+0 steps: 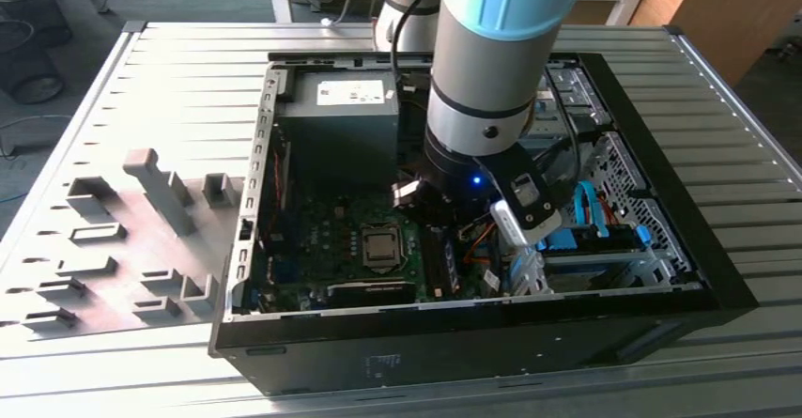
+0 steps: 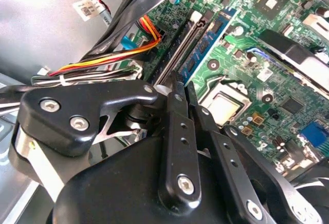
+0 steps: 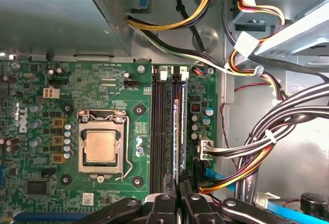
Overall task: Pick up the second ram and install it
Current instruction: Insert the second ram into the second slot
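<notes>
Gripper point(image 3: 180, 196) low inside open PC case point(image 1: 652, 291), over motherboard point(image 3: 103, 90). Black fingers point(image 2: 177, 116) drawn close together, pinching near end of second ram point(image 3: 178, 136), thin stick standing on edge in memory slot point(image 3: 158, 126) row. Processor socket point(image 3: 101, 146) beside slots, on side away from cable bundle point(image 3: 277, 131). Beyond slots, grey power supply box point(image 3: 61, 13) with yellow and black wires. In exterior view, arm point(image 1: 495, 70) reaching down into case; grey holder blocks point(image 1: 163, 193) on table point(image 1: 188, 89) toward exterior view's left of case.
</notes>
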`<state>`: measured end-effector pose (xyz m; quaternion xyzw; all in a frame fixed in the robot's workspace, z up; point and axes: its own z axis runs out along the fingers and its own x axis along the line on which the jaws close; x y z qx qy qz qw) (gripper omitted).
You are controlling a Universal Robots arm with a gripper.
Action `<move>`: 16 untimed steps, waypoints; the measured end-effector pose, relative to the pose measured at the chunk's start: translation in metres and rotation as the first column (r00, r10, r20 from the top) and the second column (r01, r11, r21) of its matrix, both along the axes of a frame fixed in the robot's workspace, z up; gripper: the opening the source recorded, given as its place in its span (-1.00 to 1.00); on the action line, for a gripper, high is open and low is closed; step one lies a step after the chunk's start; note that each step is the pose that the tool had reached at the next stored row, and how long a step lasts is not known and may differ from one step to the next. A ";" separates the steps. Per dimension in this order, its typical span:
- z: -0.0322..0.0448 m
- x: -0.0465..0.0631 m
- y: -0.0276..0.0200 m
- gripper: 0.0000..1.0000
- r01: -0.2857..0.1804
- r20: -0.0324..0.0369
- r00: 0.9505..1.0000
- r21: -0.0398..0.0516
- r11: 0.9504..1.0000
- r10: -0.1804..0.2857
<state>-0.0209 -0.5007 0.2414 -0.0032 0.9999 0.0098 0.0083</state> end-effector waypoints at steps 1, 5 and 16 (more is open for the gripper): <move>-0.0004 0.000 0.0000 -0.73 0.000 0.000 1.000 0.000 1.000 0.000; -0.0017 0.000 0.0000 -0.73 0.000 0.000 1.000 0.000 1.000 0.000; -0.0067 0.000 0.0005 -0.73 0.000 0.000 1.000 0.000 1.000 0.000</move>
